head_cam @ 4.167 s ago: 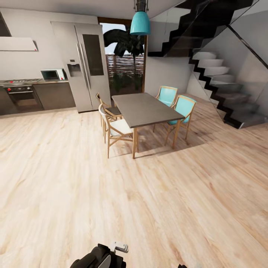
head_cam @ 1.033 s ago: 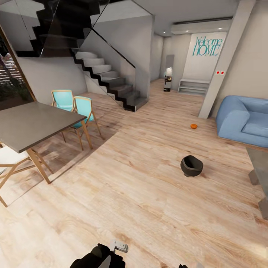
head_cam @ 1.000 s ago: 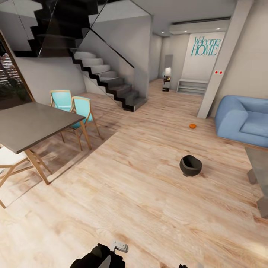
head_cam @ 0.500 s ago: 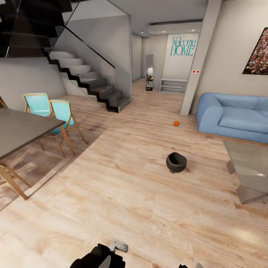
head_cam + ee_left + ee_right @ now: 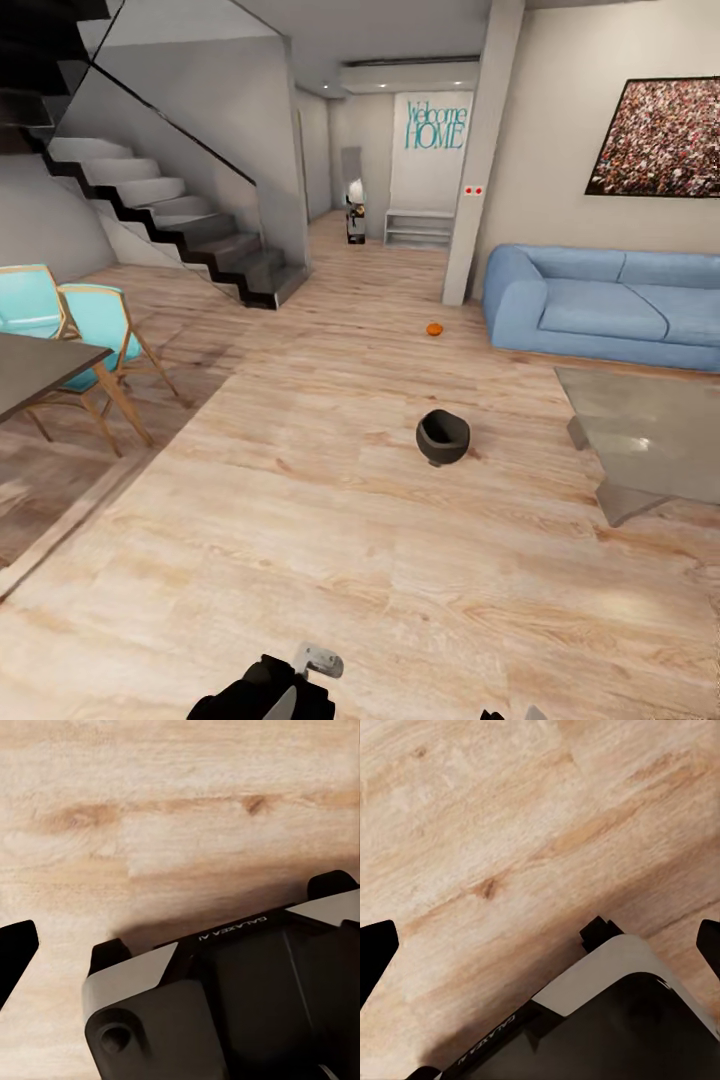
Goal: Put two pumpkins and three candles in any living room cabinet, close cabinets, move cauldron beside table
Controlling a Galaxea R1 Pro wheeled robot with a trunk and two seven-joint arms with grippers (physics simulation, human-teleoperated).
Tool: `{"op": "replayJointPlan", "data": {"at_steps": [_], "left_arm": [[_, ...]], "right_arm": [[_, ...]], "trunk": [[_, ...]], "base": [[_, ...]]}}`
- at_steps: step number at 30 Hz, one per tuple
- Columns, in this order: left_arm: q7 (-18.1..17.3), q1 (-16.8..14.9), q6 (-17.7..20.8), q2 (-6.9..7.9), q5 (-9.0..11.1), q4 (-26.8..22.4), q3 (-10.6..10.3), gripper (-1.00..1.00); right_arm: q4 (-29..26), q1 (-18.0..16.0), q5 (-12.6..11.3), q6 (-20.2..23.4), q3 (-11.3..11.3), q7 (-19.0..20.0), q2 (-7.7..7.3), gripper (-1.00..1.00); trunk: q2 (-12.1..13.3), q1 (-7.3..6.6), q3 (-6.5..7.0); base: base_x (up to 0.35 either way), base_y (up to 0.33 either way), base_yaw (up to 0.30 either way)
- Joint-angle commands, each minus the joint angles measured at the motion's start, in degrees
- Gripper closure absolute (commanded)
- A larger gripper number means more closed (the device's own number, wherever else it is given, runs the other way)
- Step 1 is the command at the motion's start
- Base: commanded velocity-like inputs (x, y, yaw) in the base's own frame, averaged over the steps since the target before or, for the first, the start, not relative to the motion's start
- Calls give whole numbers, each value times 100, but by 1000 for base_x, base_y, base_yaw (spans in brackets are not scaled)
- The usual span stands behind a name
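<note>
The black cauldron (image 5: 442,437) sits on the wooden floor in mid-room, mouth tipped toward me. One orange pumpkin (image 5: 434,328) lies on the floor farther off, near the sofa's left end. The glossy grey coffee table (image 5: 640,440) stands to the right of the cauldron, a gap between them. The other pumpkin, the candles and the cabinet are out of view. My left gripper (image 5: 180,945) and right gripper (image 5: 540,941) hang low over bare floor beside my base, both open and holding nothing. My left arm (image 5: 265,690) shows at the bottom edge of the head view.
A blue sofa (image 5: 600,305) stands behind the coffee table under a painting. A grey pillar (image 5: 478,160) rises left of the sofa. Stairs (image 5: 170,215) climb at the back left. A dining table (image 5: 30,375) with teal chairs (image 5: 95,320) is at the left.
The head view has swung to the right, so everything slid left in the picture; the sofa, the coffee table and the painting came further into view. Cauldron, pumpkin and arms kept their places.
</note>
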Motion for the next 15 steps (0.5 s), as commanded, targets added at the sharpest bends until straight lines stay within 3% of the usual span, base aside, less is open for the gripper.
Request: {"op": "replayJointPlan", "data": {"at_steps": [1,15], "left_arm": [[51,-5,12,13,61,-11,-30,-100],[46,-21,4,86,66,-10,11,-100]], "right_arm": [[-14,-4,-15,28,24,-45,-2,-100],[-14,-1,-15,20,19,-38,6,-100]], "trunk": [[-5,4,-7],[-5,4,-7]], "base": [[313,118,-221],[328,35,-26]]}}
